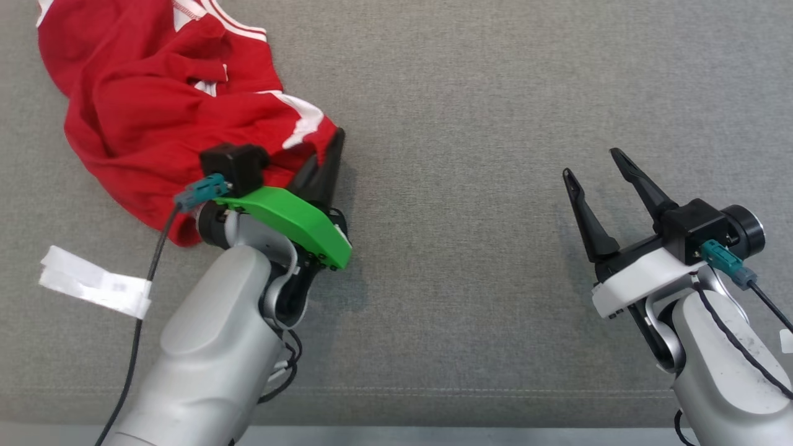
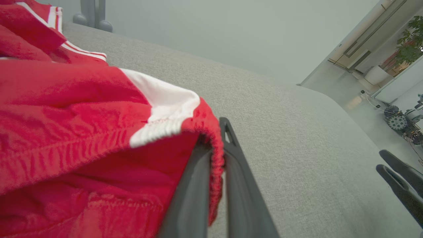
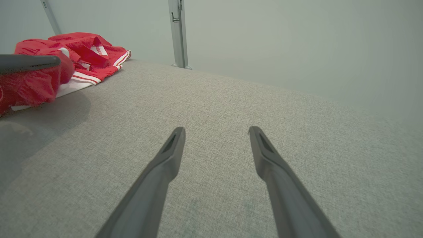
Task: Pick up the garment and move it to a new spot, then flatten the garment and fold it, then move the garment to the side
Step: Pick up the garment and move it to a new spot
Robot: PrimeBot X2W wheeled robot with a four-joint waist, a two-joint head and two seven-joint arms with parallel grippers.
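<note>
At the far left a strip of white label (image 1: 93,288) hung above the grey fabric desk (image 1: 464,124), fastened to my left forearm's black cable. It carried a patch of faint grey print, too blurred for me to read. Above it and to its right the garment (image 1: 155,111) lay crumpled in the desk's far left corner. It was red cloth with white stripes along its edges and a white band at one hem, and I could make out no lettering on the folds that faced me. My left jaws were shut on that garment at its near right edge. In the left wrist view the two dark fingers (image 2: 241,185) stood pressed together with the ribbed red hem (image 2: 214,155) pinched between them, the white band just above the tips. A bright green cover (image 1: 291,220) sat over that wrist, with a teal plug (image 1: 201,191) at the small black camera block. To the right stretched a wide run of grey weave. Well apart from the garment, at the lower right, my right jaws stood wide open with nothing between them, their fingers (image 1: 585,217) spread over the cloth surface and holding nothing. A second teal plug (image 1: 722,257) sat on that wrist's black block.
</note>
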